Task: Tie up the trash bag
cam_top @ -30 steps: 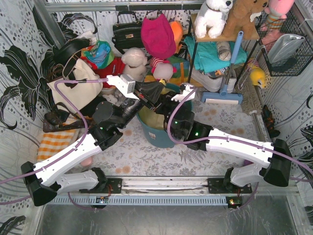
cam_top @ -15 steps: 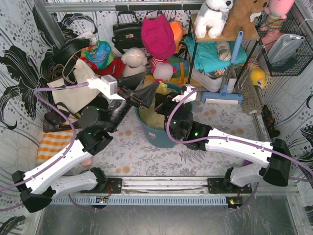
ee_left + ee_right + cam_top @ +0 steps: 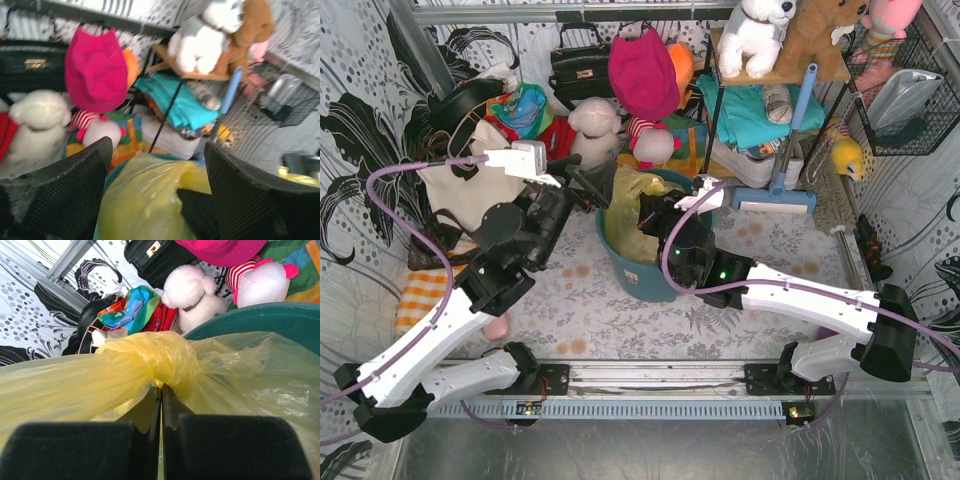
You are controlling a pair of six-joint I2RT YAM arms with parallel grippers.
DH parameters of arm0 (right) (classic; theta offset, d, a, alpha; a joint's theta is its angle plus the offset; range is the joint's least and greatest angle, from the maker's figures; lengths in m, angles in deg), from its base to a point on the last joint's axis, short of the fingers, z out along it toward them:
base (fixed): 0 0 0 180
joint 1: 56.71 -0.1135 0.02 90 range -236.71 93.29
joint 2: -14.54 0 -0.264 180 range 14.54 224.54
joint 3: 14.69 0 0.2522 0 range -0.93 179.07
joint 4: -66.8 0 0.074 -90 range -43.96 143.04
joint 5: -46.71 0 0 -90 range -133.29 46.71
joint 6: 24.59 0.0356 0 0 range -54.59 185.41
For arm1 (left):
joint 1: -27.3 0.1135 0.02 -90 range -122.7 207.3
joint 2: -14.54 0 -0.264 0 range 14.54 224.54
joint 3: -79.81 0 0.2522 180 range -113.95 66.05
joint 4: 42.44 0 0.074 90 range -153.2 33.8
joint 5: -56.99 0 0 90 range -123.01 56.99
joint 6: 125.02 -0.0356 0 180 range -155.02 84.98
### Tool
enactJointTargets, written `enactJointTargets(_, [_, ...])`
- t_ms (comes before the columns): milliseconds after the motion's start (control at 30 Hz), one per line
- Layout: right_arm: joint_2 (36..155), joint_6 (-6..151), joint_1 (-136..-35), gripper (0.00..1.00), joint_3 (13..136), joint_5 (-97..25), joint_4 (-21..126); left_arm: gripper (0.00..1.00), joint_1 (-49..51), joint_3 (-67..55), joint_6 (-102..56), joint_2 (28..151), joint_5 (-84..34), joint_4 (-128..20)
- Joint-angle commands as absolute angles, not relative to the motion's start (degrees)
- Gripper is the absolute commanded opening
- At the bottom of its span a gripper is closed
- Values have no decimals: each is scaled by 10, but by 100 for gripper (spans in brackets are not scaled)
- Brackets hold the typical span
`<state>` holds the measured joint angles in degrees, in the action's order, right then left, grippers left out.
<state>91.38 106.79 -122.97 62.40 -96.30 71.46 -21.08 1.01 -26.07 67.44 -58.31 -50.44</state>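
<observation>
Over the last 1 second the left gripper [image 3: 585,190] has swung back toward the left, off the trash bag [image 3: 628,205] it was working over. Its 2 fingers [image 3: 70,195] now stand wide apart with nothing between them, and the yellow-green plastic shows just beyond their tips. The right gripper [image 3: 161,402] is clenched on the bag, its pads pressed together on the film right under a knot-like twist of plastic. The bag sits inside the teal bin [image 3: 645,280] at the middle of the patterned table [image 3: 620,320]. Its gathered top rises above the rim and stretches toward the left side. A white plush toy [image 3: 595,125] and a black handbag [image 3: 582,65] crowd the back wall.
</observation>
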Motion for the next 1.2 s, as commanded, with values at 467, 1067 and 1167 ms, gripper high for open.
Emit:
enactJointTargets(467, [892,1077,-1233,0,618,-966,720,83,91,-56,11,817,-6,-630])
enactJointTargets(1067, [891,1079,-1232,0,591,-942,752,40,114,-15,47,843,135,-590])
enactJointTargets(1167, [893,1067,-1233,0,586,-936,769,25,114,-10,46,838,141,-593])
